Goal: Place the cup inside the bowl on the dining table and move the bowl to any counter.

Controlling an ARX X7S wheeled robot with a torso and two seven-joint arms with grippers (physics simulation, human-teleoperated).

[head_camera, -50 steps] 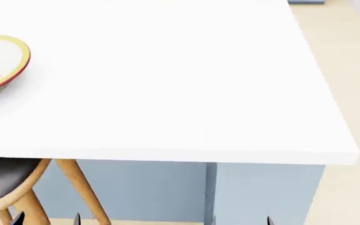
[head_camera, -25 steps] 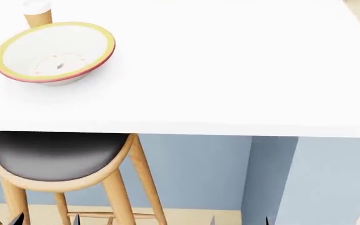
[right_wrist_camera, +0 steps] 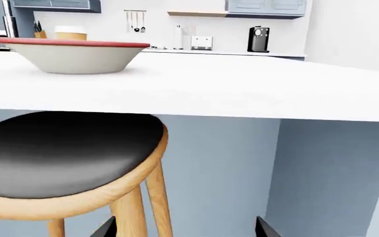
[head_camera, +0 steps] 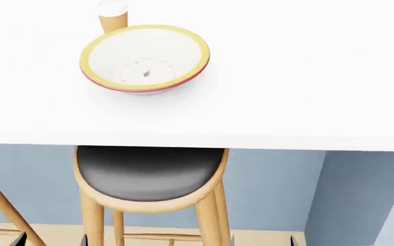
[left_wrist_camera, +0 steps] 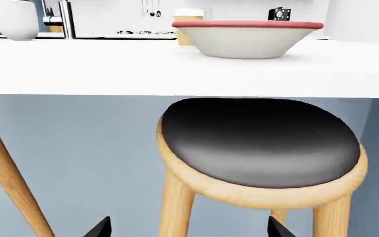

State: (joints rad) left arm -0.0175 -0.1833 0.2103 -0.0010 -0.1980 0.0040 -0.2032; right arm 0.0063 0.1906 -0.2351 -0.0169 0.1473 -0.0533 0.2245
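Here the approach is the step in hand: nothing is grasped yet. The bowl (head_camera: 144,58) sits on the table (head_camera: 307,77) near its front edge, above a stool (head_camera: 149,177), and the cup (head_camera: 113,16) stands upright just behind the bowl, touching or nearly so. Both arms hang low, below the tabletop; only the dark fingertips (left_wrist_camera: 97,229) of the 2 claws show, spread apart and holding nothing. Next, 1 arm probably must rise over the edge toward the cup.

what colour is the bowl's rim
Yellow on the bowl, with a reddish-pink edge below; clearest in the head view.
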